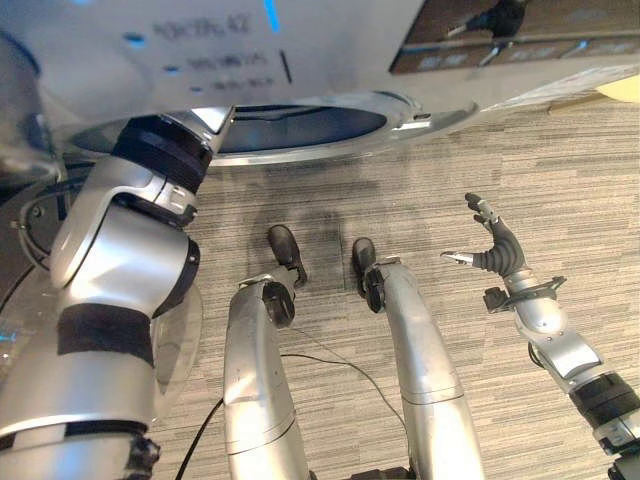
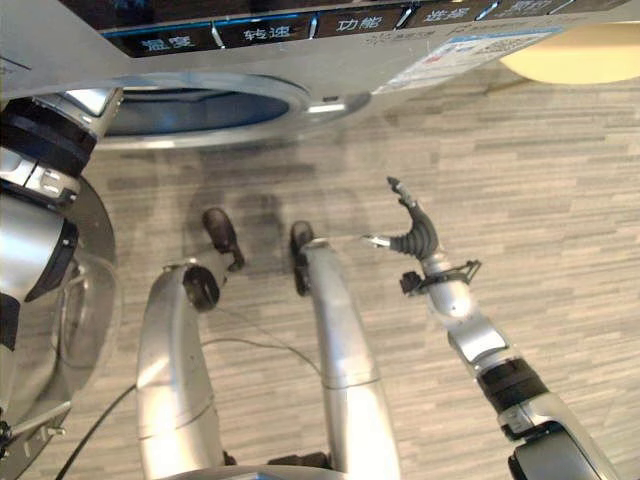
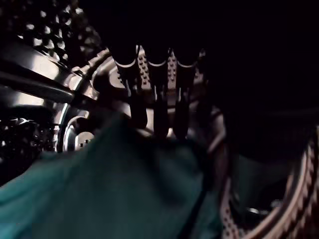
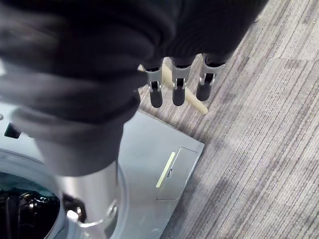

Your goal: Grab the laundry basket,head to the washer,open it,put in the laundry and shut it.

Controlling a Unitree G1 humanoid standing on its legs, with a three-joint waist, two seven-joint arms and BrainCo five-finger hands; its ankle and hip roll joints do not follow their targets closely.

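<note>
**Loading stage: laundry going into the drum, door not yet shut**

Teal cloth (image 3: 99, 194) sits closest, right under my left hand (image 3: 157, 99) in the left wrist view, w/ the drum's perforated steel wall (image 3: 45, 30) curving round it. So the laundry, or at least this piece, is already inside the washer (image 1: 300, 50). Fingers of that hand point roughly level toward the cloth; looks like tips touch or nearly touch it, but too dark to say whether anything is pinched. I read it as relaxed, not clamped.

From the head views my left arm reaches up into the round door opening (image 1: 300, 130). Glass door (image 2: 85, 300) is swung out on my left side, so opening is done.

Right hand (image 1: 490, 250) hangs free over the grey carpet floor (image 1: 450, 170), well apart from the washer's front, fingers spread wide, holding nothing.

Progress as I judge it: basket fetched, walk done, door open, at least one garment in. Can't tell if more laundry is left.

Left to do: draw the left arm out of the drum w/o dragging cloth across the door rim, load any remaining items, then swing the door closed.
</note>
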